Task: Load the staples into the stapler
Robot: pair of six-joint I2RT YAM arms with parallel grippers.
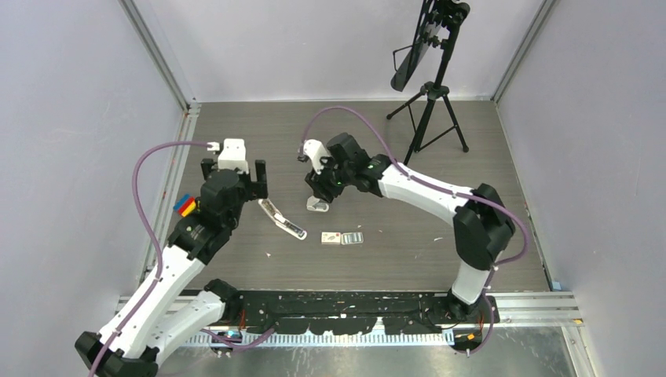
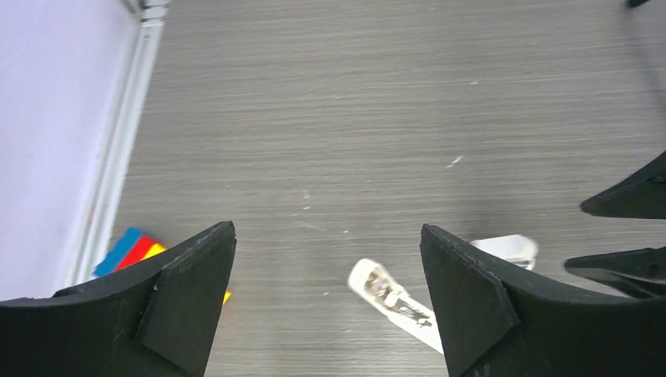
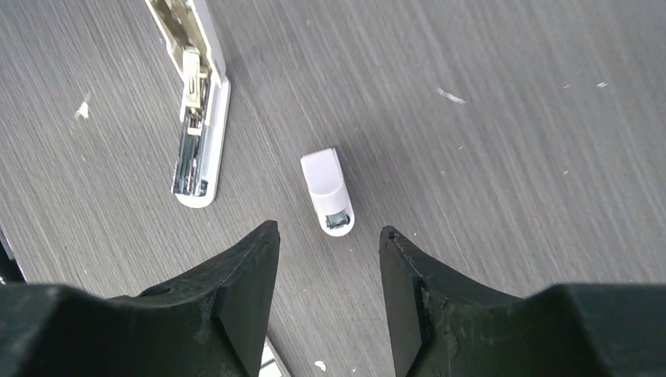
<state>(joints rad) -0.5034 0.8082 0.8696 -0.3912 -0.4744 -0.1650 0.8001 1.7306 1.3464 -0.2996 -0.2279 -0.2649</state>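
The stapler (image 1: 281,218) is the long slim white one, lying open on the table with its silver channel facing up. It shows again in the right wrist view (image 3: 196,118) and in the left wrist view (image 2: 393,302). My left gripper (image 1: 233,173) hovers just left of it, open wide and empty (image 2: 327,230). The staples box (image 1: 331,237), white with red marks, lies beside its grey tray (image 1: 353,238) near the table's middle. My right gripper (image 1: 320,192) hangs open above a short white stapler (image 3: 328,192), holding nothing (image 3: 328,230).
A red, blue and yellow block (image 1: 185,206) lies by the left wall rail (image 2: 133,250). A black tripod (image 1: 428,102) stands at the back right. The short stapler (image 1: 317,204) lies between the long stapler and my right arm.
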